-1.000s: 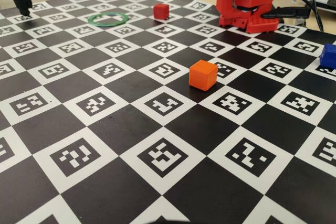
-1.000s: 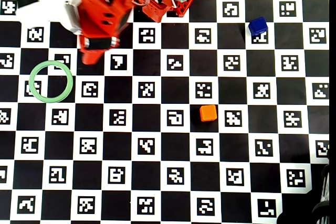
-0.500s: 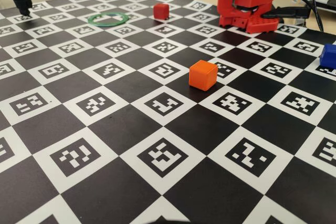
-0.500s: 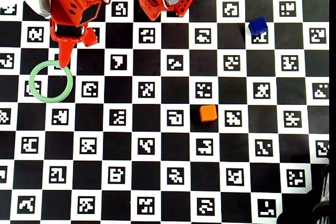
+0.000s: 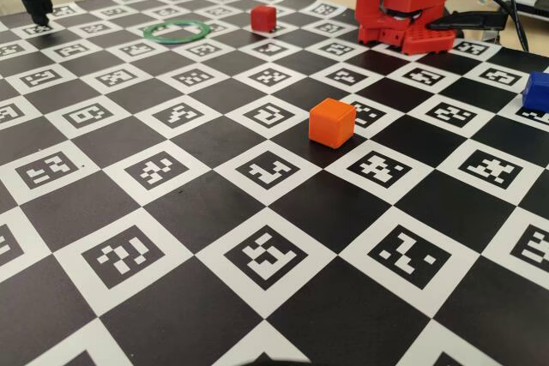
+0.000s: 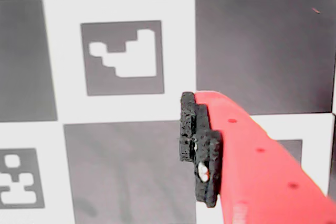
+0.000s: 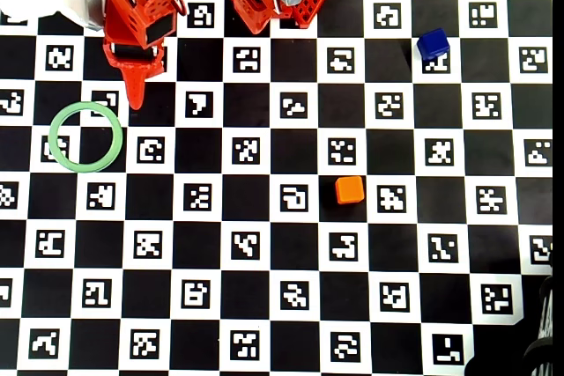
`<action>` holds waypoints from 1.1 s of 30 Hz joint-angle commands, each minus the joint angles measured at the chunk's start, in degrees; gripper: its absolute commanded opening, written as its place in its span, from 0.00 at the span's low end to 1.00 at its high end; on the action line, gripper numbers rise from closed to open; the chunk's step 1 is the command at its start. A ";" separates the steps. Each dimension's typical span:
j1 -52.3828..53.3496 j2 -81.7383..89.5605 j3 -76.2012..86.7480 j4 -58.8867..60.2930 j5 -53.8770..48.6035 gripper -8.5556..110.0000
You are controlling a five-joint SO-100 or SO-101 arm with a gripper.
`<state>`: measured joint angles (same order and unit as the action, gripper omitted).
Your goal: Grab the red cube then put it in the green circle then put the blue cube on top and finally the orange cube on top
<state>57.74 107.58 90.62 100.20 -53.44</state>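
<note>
Nothing of the stack is built yet, as far as these pictures show. Going left to right in the overhead view, the green circle [image 7: 85, 136] lies empty on the checkered counter [image 7: 282, 305] near its nine o'clock edge; the gripper [image 7: 134, 99] hangs just off the ring's one o'clock side, apart from it, its tip pointing toward six o'clock. The red cube [image 5: 263, 18] is hidden under the arm from above, but the fixed view shows it resting on the counter to the right of the ring, well outside it. The orange cube [image 7: 350, 189] sits alone near the middle, and the blue cube [image 7: 433, 44] stands toward two o'clock. The wrist view shows one red finger with its black pad and no cube against it; whether the fingers are spread or pressed together I cannot tell. All three placements remain. The whole six o'clock half of the counter is open board, so there is ample room; only the ring sits near an edge.
</note>
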 commanded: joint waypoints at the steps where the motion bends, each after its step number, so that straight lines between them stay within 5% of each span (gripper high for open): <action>1: 1.85 2.37 -0.35 5.45 -0.79 0.42; 20: 6.59 0.62 6.50 0.53 -14.94 0.45; 33: 10.20 -2.64 22.24 -18.02 -19.25 0.45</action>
<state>66.53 105.03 112.94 84.55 -71.63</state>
